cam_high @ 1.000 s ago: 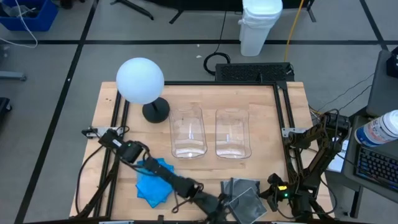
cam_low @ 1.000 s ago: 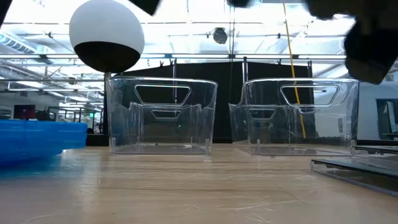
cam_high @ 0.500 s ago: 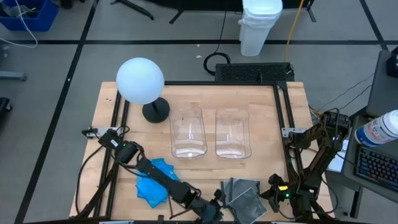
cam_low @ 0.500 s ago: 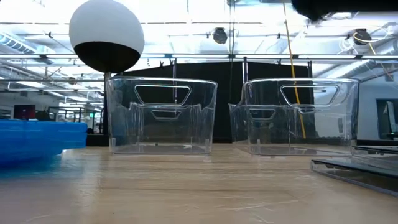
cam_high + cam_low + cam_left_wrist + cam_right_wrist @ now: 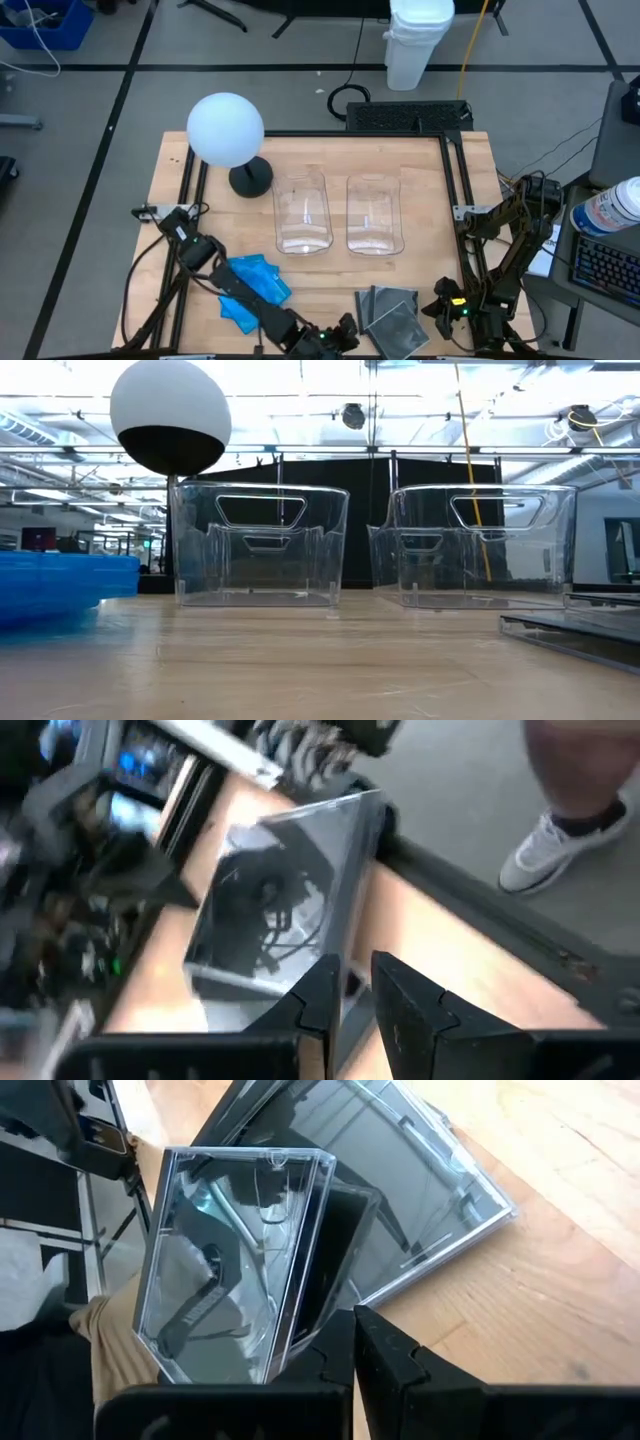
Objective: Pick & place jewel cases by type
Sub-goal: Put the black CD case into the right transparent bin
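Table: pale wooden table inside a black frame, grey floor around it.
Left arm: reaches from 8 o'clock along the near edge; left gripper hangs at 6 o'clock.
Left claw: fingers part open and empty, above the wood beside the dark pile.
Right arm: folded at 4 o'clock; right gripper closed on nothing, just above the wood.
Dark pile: at 5 o'clock, flat, fanned.
Blue jewel cases: at 7 o'clock, loosely stacked.
Clear bins: left bin and right bin, side by side at centre.
Globe lamp: at 10 o'clock.
Beyond: white container on the floor at 12 o'clock; a person's shoe off the near edge.
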{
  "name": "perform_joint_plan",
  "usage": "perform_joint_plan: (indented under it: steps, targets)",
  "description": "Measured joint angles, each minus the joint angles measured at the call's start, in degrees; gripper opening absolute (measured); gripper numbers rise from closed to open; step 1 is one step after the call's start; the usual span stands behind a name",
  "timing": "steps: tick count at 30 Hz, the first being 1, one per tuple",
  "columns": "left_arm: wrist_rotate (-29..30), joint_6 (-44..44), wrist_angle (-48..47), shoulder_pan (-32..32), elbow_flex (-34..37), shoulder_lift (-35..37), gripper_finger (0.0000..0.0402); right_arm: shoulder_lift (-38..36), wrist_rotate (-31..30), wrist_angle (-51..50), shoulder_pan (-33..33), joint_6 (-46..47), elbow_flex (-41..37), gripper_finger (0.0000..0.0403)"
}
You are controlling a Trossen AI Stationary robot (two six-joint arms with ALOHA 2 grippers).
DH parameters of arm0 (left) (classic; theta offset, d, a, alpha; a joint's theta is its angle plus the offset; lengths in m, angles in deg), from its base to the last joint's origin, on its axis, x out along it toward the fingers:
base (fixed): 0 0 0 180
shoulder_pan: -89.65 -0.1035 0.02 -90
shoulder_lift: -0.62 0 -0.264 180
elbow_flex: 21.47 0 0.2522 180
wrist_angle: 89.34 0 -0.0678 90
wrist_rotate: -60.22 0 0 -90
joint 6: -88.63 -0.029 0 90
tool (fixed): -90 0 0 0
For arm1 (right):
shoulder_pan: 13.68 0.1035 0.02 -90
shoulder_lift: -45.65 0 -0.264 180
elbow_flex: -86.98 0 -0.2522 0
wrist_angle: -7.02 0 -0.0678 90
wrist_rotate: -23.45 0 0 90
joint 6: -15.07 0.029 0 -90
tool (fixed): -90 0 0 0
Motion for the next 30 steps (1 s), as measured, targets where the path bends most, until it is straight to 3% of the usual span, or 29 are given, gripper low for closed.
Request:
perform_joint_plan:
  steps: [6,9,12,15,19,26,30]
  targets:
    - [5.62,-12.93,9.64,1.6,-0.11,-2.32,0.0068,0.02,-0.22,-0.25,-0.06,-0.04,0.0,0.0]
    - [8.8,-8.73,4.56,0.9,-3.53,-2.73,0.0068,0.0,-1.85,-0.34,-0.07,-0.44,0.0,0.0]
    - [8.15,-0.6,-6.15,-0.47,-12.82,-3.51,0.0068,0.02,-2.96,-0.19,-0.07,-0.77,0.0,0.0]
    - [7.98,5.48,-7.67,-3.56,-21.37,-3.42,0.0068,0.02,-2.97,-0.09,-0.06,-1.34,0.0,0.0]
    - [3.13,3.91,-8.04,-3.38,-28.45,-7.13,0.0067,0.02,-2.97,-0.24,0.06,-1.77,0.0,0.0]
    - [3.22,3.37,3.32,-3.45,-28.33,-14.45,0.0067,0.02,-2.95,-0.05,0.07,-3.07,0.0,0.0]
    - [1.11,10.01,1.19,-3.07,-28.24,-15.49,0.0067,0.02,-2.95,-0.07,0.07,-3.9,0.0,0.0]
